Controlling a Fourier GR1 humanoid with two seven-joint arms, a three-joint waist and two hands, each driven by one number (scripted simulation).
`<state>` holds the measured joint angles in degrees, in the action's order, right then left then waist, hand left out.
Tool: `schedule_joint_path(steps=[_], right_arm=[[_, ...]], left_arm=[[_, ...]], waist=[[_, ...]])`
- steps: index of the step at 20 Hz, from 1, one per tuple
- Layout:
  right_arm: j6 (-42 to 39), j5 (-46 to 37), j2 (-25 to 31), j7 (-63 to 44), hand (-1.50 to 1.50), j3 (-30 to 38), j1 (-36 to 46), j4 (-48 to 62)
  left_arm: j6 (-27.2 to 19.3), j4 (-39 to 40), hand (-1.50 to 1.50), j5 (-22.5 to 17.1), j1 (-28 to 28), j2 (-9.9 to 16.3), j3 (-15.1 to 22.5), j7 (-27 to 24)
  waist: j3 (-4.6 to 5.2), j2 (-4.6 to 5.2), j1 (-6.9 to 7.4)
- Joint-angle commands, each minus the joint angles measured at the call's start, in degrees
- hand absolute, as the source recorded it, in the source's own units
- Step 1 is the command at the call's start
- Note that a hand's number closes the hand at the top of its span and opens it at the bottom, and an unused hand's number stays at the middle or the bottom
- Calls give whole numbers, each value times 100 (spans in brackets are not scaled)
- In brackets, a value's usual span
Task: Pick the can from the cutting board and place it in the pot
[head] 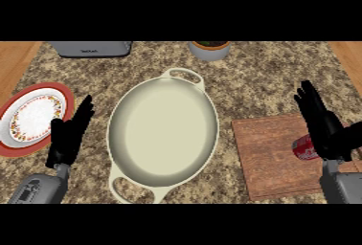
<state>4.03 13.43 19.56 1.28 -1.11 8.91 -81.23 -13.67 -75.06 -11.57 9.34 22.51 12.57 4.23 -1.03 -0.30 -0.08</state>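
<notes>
The speckled stone tabletop [262, 81] carries everything noted here. Largest on it is the cream oval pot [163, 131], handles at its near and far ends, standing between the two hands and nearer the left one, with nothing in it. Next in size, the wooden cutting board [272, 158] lies under and just inward of the right hand [322, 127]. Outward of the left hand [71, 134] sits a patterned plate [32, 117] on a red underplate. Beyond both hands, at the far edge, stand a grey toaster [92, 48] and a small grey planter [210, 49].

The red can [304, 148] rests on the board at its outer part, directly beside the right hand's palm on its inward side and partly hidden behind it. It appears to stand upright. The right hand is plainly the nearer; the left is well apart, across the pot.

Right hand: fingers straight and extended away from the body, not curled round the can; whether the palm touches it cannot be told. Left hand: fingers likewise straight, holding nothing, resting beside the pot's rim.

Judgement: the can is not yet grasped; the coming move calls for the right hand to close inward on it.
</notes>
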Motion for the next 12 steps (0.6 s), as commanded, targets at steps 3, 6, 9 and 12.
schedule_joint_path(steps=[3,6,9,12], right_arm=[[-238,-158,895,373,-150,733,64,362],[-235,-424,1651,914,-150,1291,-9,838],[991,-1979,2068,-507,-150,752,-631,1843],[1362,-2565,1774,-472,-150,291,-400,2073]], left_arm=[[401,-525,0,-334,-17,-431,250,227],[1042,-910,0,-885,-221,-485,316,185],[989,-988,0,-903,-266,-814,590,201],[1158,-1139,0,-1091,-390,-729,550,435]], waist=[[97,32,-9],[94,35,11],[126,173,145],[102,64,157]])
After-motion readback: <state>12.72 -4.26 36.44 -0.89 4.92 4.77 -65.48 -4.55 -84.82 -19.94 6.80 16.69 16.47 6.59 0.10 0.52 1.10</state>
